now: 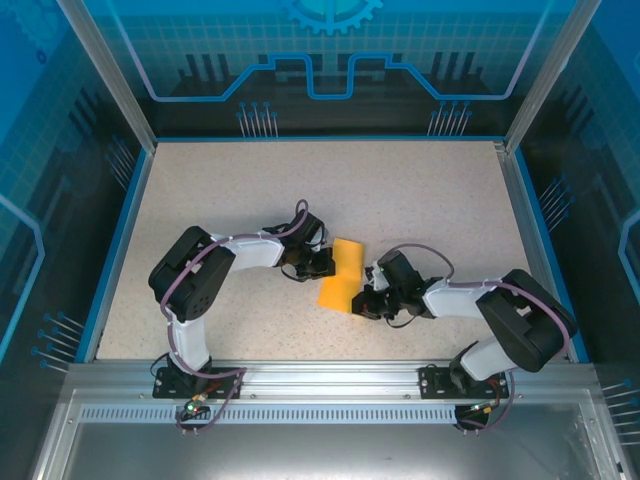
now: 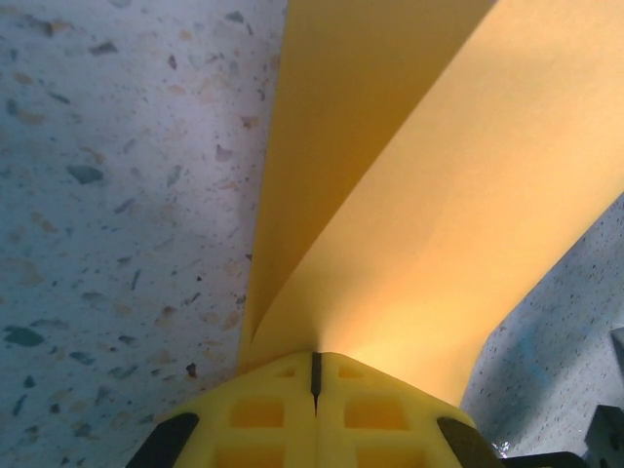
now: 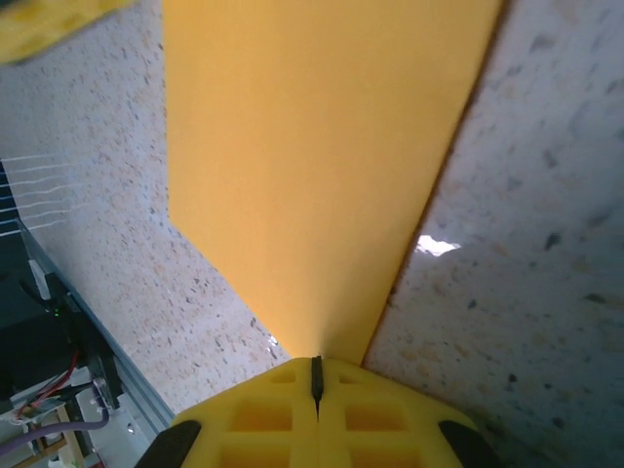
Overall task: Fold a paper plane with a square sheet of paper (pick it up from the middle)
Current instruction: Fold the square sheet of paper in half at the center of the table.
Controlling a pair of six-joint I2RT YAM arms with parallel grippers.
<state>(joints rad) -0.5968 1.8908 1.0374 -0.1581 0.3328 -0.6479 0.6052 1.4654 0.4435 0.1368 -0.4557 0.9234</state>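
Top external view gave us the square sheet of paper (image 1: 342,272) near the middle of the speckled table (image 1: 450,190), between the two arms. It showed as a tilted orange-yellow strip, its far end a little to the right and its near end a little to the left. The left gripper (image 1: 326,263) met the paper's left edge. The right gripper (image 1: 366,296) met its right edge, nearer to us.

From the left wrist we saw the left gripper (image 2: 315,375) with its yellow fingers (image 2: 380,414) pressed together, only a thin dark seam between them. The paper (image 2: 409,214) ran out from that seam, so we took this gripper as clenched on the sheet. Two layers showed there, spreading apart away from the fingers: a shaded one on the left and a brighter one on the right. Speckled table (image 2: 117,195) lay to the left.

From the right wrist the right gripper (image 3: 316,375) looked the same, fingers (image 3: 253,414) closed tight and grasping the paper (image 3: 312,166). The sheet rose from the seam as one broad flat face. Table (image 3: 546,244) showed on both sides. A blurred yellow shape (image 3: 49,24) sat in the upper left corner; we could not tell what it was.
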